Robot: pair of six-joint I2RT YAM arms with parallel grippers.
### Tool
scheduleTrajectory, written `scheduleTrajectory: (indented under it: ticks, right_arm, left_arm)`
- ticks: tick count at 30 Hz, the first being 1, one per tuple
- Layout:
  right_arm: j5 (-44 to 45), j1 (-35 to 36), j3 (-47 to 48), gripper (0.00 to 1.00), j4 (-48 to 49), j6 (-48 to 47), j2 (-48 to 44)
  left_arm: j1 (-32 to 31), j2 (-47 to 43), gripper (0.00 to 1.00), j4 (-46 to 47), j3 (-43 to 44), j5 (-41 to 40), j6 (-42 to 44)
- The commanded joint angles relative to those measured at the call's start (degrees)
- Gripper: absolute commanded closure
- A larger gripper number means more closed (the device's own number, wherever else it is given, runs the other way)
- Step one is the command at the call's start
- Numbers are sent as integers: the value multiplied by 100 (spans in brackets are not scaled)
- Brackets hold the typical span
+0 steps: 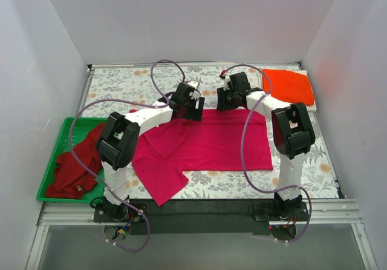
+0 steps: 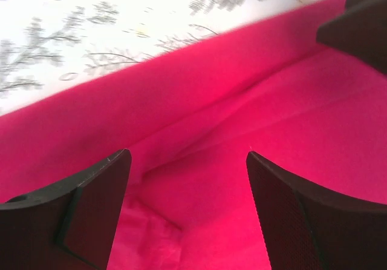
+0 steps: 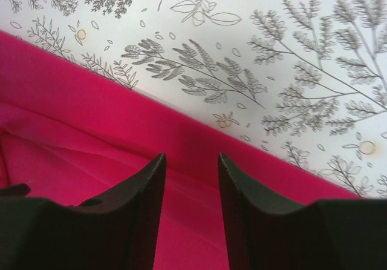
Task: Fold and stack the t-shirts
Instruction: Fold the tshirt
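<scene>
The pink t-shirt (image 1: 211,143) lies spread across the middle of the counter (image 1: 121,82), and both hands hang over its far edge. The left hand (image 1: 190,109) is above the far-left part of the shirt, and the right hand (image 1: 228,100) is just beside it toward the far-right part. One sleeve juts out toward the near-left corner, and the left part of the body is folded over on itself.

The shirt is soft, matte cotton. In the left wrist view a shallow crease runs on a slant across the cloth. The counter is covered in pale fabric printed with grey sprigs and peach flowers.

An orange-red t-shirt (image 1: 287,85) sits folded into a neat rectangle at the far-right corner, with a strip of white cloth (image 1: 312,103) showing under its right side. A dark red t-shirt (image 1: 75,161) is heaped loosely in a green tray (image 1: 51,164) of smooth plastic on the left.

The left hand (image 2: 187,161) stands wide open. Its dark, textured fingers (image 2: 97,209) are spread above the crease and hold nothing. The right hand (image 3: 191,161) is only narrowly open. Its fingers (image 3: 254,209) point at the shirt's far hem, flat pink cloth shows in the gap, and nothing is pinched.
</scene>
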Motion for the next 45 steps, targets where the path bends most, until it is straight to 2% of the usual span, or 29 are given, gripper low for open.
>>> scheduleTrajectory:
  ticks: [1, 10, 14, 21, 28, 36, 45]
  right_arm:
    - [95, 146, 364, 61, -112, 63, 116]
    - [262, 427, 443, 71, -305, 81, 310]
    - [254, 480, 478, 72, -402, 29, 389]
    - [209, 480, 478, 71, -508, -305, 397]
    - [69, 489, 496, 69, -683, -569, 354]
    - [-247, 489, 593, 63, -894, -1737, 292]
    - [-757, 471, 768, 66, -1210, -2256, 345]
  left_arm:
    - [81, -654, 29, -16, -167, -700, -112]
    - [388, -2105, 29, -448, -1696, -1334, -754]
    - [547, -2912, 29, -307, -2320, -1597, -746]
    - [688, -3599, 30, 96, -3068, -1791, -658]
    - [688, -3486, 30, 229, -3183, -1870, -579]
    - [688, -3425, 30, 247, -3174, -1932, -517]
    - [679, -3381, 30, 238, -3191, -2028, -465]
